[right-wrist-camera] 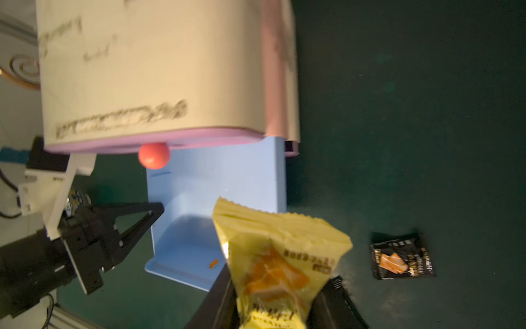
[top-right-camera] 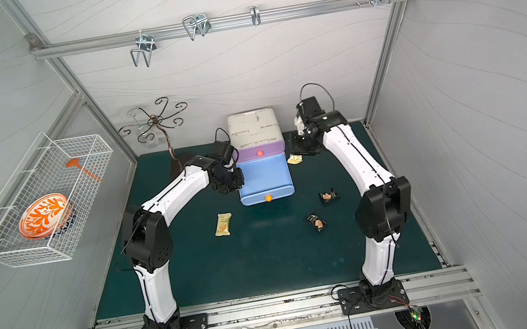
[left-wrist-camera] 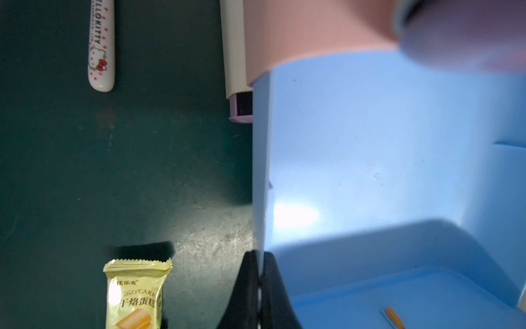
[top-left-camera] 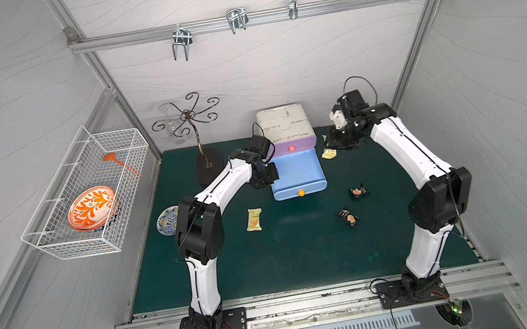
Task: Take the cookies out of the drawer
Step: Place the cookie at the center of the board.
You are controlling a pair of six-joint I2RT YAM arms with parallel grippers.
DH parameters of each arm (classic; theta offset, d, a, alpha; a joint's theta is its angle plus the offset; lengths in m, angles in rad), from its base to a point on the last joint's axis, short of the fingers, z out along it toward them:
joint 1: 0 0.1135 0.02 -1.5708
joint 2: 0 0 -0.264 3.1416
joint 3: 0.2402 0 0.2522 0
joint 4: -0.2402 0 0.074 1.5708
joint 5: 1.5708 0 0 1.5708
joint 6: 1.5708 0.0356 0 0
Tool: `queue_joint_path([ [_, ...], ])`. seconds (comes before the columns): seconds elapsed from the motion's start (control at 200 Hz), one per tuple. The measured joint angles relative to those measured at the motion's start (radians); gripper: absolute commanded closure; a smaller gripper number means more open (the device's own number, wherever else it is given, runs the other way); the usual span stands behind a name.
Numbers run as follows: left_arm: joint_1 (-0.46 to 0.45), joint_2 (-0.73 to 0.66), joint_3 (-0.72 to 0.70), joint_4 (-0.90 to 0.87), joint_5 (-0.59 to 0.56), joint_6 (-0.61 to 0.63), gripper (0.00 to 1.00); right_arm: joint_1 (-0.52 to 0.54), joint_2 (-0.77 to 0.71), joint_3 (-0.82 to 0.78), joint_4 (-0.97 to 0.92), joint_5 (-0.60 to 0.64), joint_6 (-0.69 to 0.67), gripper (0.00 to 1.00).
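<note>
Cookies [top-left-camera: 254, 219]: 2 pale yellow wrappers, 2 black, orange biscuit print.

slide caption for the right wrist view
Right hand grips a pale yellow wrapped cookie packet beside the open blue plastic drawer; a black cookie packet lies nearby.

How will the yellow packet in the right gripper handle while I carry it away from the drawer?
The yellow packet, pinched in the right gripper, has glossy, crinkled film: probably floppy at its free end and slippery. Small and puffed, so likely light. Being flattish, it should not roll.
</note>
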Motion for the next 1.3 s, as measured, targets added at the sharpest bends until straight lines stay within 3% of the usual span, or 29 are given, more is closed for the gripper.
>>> queue_joint_path([
  [0.155, 0.001, 0.004, 0.005, -0.006, 0.0, 0.008, 1.0, -0.122, 0.028, -0.022, -0.024, 0.022, 0.003, 0.64],
  [0.36, 0.005, 0.013, 0.022, -0.017, 0.0, 0.016, 1.0, -0.201, 0.1, -0.118, -0.02, 0.056, 0.019, 0.62],
  [0.405, 0.006, 0.015, 0.026, -0.019, 0.0, 0.019, 1.0, -0.212, 0.116, -0.135, -0.018, 0.06, 0.022, 0.58],
  [0.47, 0.006, 0.021, 0.035, -0.025, 0.0, 0.022, 1.0, -0.225, 0.146, -0.146, -0.014, 0.063, 0.026, 0.43],
  [0.56, 0.007, 0.023, 0.037, -0.026, 0.0, 0.024, 1.0, -0.241, 0.188, -0.147, -0.004, 0.058, 0.033, 0.3],
  [0.7, 0.008, 0.024, 0.039, -0.027, 0.0, 0.024, 1.0, -0.257, 0.235, -0.146, 0.011, 0.042, 0.048, 0.22],
  [1.0, 0.009, 0.043, 0.076, -0.042, 0.002, 0.024, 1.0, -0.233, 0.167, -0.148, 0.113, -0.115, 0.054, 0.23],
  [1.225, 0.01, 0.043, 0.076, -0.042, 0.002, 0.024, 1.0, -0.123, 0.059, -0.115, 0.219, -0.303, 0.079, 0.42],
  [1.3, 0.011, 0.043, 0.076, -0.042, 0.002, 0.023, 1.0, -0.092, 0.049, -0.115, 0.229, -0.362, 0.096, 0.43],
])
